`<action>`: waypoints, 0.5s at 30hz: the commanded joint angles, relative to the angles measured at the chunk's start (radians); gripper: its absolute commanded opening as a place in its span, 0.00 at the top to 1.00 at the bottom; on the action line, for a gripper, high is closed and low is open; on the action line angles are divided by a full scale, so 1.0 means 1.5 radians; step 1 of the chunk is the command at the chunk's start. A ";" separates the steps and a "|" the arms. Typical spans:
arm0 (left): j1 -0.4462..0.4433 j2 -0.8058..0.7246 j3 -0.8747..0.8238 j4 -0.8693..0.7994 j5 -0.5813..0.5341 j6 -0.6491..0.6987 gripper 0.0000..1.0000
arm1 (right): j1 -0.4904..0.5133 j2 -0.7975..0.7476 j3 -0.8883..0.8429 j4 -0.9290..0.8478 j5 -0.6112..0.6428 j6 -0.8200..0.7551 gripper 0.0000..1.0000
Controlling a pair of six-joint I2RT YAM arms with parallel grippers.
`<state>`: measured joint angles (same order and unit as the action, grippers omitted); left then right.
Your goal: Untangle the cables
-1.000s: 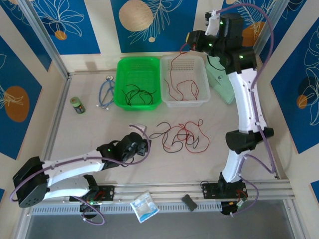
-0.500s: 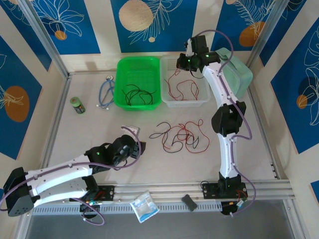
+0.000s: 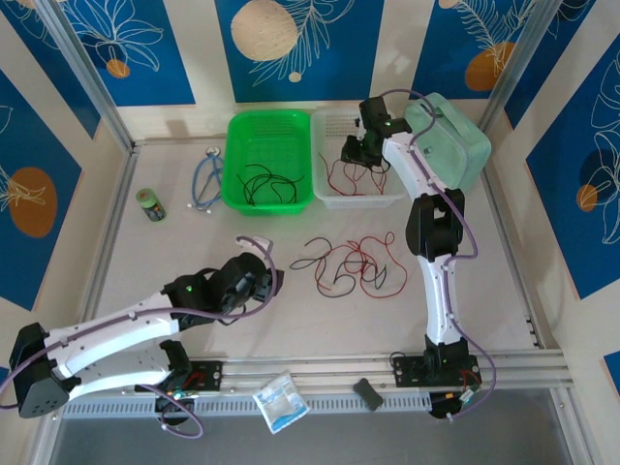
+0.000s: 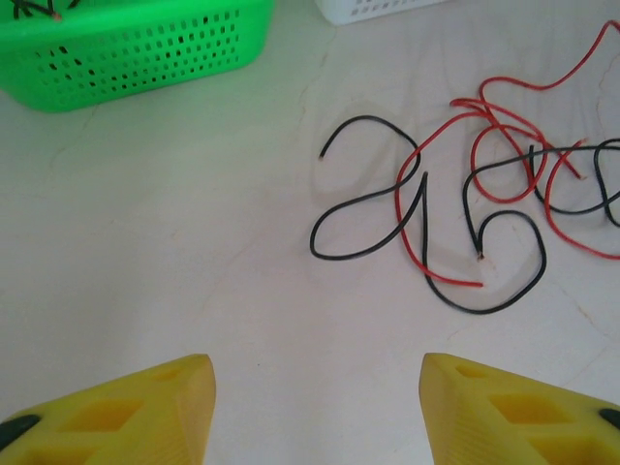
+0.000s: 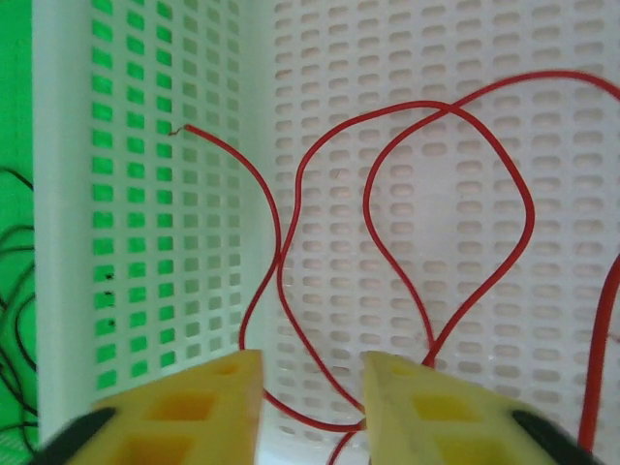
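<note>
The tangle of red and black cables [image 3: 349,263] lies loose on the table's middle; in the left wrist view the cables [image 4: 465,223] lie ahead and to the right. My left gripper [image 3: 276,281] hovers just left of the tangle, and this gripper [image 4: 315,387] is open over bare table. My right gripper [image 3: 351,150] hangs low in the white basket [image 3: 356,201]. In its wrist view the right gripper [image 5: 312,383] is open, and loops of red cable [image 5: 387,242] lie on the basket floor between and beyond its fingers. Black cables [image 3: 263,180] rest in the green basket [image 3: 266,206].
A blue stethoscope [image 3: 205,179] and a small green can [image 3: 150,204] lie left of the green basket. A mint-green container [image 3: 450,145] leans behind the right arm. A white packet [image 3: 281,399] and a black block [image 3: 368,392] sit on the front rail.
My right arm swung down from high behind the baskets into the white basket and its jaws parted, leaving the red cable inside. My left gripper rose a little and opened wider.
</note>
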<state>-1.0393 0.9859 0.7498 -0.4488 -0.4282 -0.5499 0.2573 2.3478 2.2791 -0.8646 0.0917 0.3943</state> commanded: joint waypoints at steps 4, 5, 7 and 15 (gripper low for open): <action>-0.004 0.085 0.112 -0.102 0.006 -0.014 0.39 | 0.010 -0.031 -0.017 -0.012 0.000 -0.011 0.50; -0.003 0.102 0.129 -0.113 0.011 -0.018 0.39 | 0.010 -0.039 -0.024 -0.010 0.000 -0.011 0.47; 0.001 0.144 0.168 -0.136 0.034 -0.020 0.38 | 0.011 -0.059 -0.040 -0.006 0.000 -0.010 0.41; 0.018 0.287 0.294 -0.171 0.108 0.028 0.41 | 0.017 -0.171 -0.124 0.016 0.003 -0.014 0.20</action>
<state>-1.0210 1.3785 1.1316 -0.6556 -0.3321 -0.5541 0.2729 2.2024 2.1185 -0.8555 0.0986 0.3832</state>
